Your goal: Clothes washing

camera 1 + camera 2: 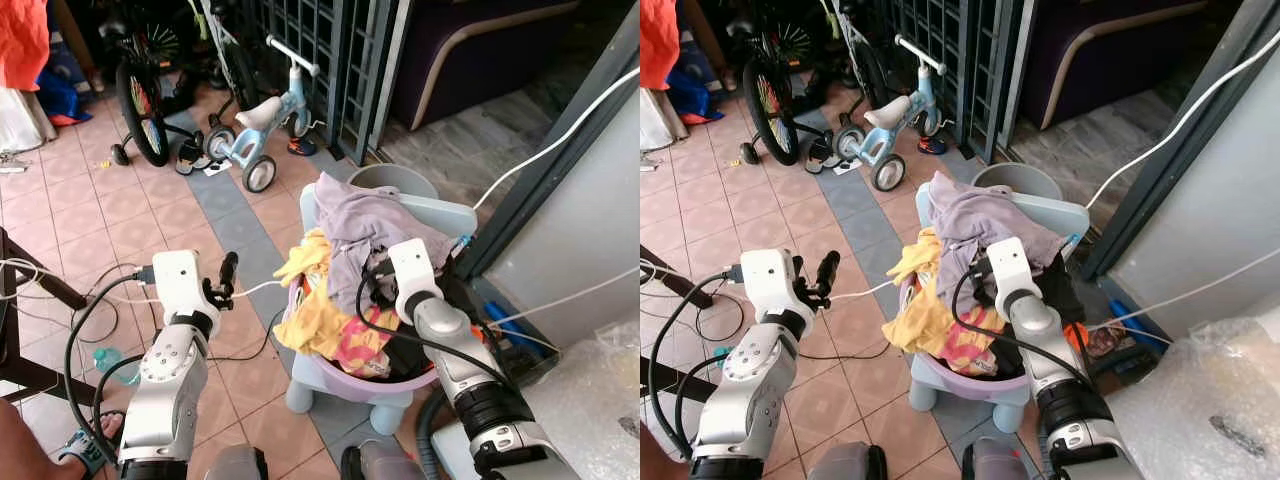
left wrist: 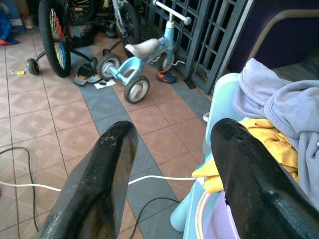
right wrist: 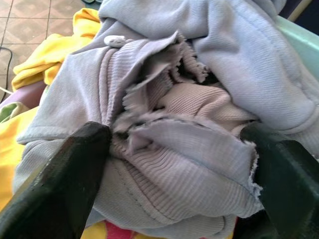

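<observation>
Right gripper spread over the laundry pile, left gripper held open beside it.

The right gripper (image 3: 174,164) sits down on the lilac-grey garment (image 1: 365,225) at the top of the heap, its two black fingers (image 3: 75,174) set wide apart with the ribbed cloth bunched between them — pressed into the fabric but not closed on it. The clothes fill a purple basin (image 1: 345,385) standing on a pale blue child's chair (image 1: 440,215); a yellow garment (image 1: 315,315) spills over the basin's rim on the robot's left. The left gripper (image 2: 172,174) hangs open over the tiled floor (image 1: 130,200), just beside the basin — nothing between its fingers. A small blue tricycle (image 1: 260,115) and a bicycle wheel (image 1: 140,110) stand well behind.
</observation>
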Robot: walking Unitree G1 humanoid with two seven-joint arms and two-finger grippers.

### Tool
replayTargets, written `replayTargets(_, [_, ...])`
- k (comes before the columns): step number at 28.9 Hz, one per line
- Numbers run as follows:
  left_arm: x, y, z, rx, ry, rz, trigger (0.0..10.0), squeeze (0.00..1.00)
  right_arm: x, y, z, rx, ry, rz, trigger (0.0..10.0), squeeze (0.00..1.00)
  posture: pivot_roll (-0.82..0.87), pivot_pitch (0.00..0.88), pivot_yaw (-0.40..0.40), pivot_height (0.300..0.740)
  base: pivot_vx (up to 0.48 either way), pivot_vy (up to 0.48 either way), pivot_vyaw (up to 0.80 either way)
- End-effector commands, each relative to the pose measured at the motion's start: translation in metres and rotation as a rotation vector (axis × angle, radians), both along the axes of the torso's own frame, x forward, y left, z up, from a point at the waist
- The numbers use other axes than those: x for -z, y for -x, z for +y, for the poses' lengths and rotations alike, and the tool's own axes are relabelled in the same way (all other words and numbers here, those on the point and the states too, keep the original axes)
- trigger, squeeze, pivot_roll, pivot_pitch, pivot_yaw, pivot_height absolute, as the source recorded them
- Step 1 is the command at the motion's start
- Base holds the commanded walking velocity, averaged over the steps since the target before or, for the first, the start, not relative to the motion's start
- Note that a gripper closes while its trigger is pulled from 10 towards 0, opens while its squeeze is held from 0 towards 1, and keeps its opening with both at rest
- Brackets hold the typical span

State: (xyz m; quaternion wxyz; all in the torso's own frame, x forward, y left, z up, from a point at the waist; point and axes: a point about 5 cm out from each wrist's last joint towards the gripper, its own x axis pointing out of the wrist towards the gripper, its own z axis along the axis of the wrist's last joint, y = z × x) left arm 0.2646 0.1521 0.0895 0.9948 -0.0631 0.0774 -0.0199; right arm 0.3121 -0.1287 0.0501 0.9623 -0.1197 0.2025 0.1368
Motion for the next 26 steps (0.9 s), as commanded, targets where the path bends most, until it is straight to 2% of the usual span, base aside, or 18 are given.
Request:
replayTargets(1, [0.001, 0.003, 0.001, 0.010, -0.002, 0.009, 10.0, 0.00, 0.008, 0.005, 0.003, -0.017, -0.013, 0.048, 0.1, 0.00, 0.00, 0.130, 0.011, 0.740, 0.000, 0.000, 0.00])
replayTargets(4, [0.000, 0.003, 0.003, 0.007, -0.009, 0.020, 10.0, 0.00, 0.007, 0.000, 0.012, -0.027, -0.026, 0.064, 0.0, 0.00, 0.00, 0.125, 0.011, 0.740, 0.000, 0.000, 0.00])
replayTargets(13, [-0.002, 0.001, 0.006, -0.007, -0.026, 0.021, 10.0, 0.00, 0.006, -0.004, 0.020, -0.022, -0.063, 0.064, 0.0, 0.00, 0.01, 0.119, 0.009, 0.740, 0.000, 0.000, 0.00])
replayTargets(18, [-0.001, 0.000, 0.005, -0.003, -0.028, 0.028, 10.0, 0.00, 0.005, -0.006, 0.023, -0.013, -0.086, 0.065, 0.0, 0.00, 0.01, 0.115, 0.014, 0.740, 0.000, 0.000, 0.00])
replayTargets(22, [-0.002, 0.001, -0.002, 0.034, 0.017, 0.048, 10.0, 0.00, 0.005, -0.006, 0.021, -0.013, -0.093, 0.068, 0.0, 0.00, 0.02, 0.127, 0.003, 0.740, 0.000, 0.000, 0.00])
replayTargets(26, [0.001, 0.003, -0.004, 0.026, -0.003, 0.037, 10.0, 0.00, 0.009, -0.004, 0.019, -0.008, -0.104, 0.083, 0.0, 0.00, 0.02, 0.120, -0.011, 0.740, 0.000, 0.000, 0.00])
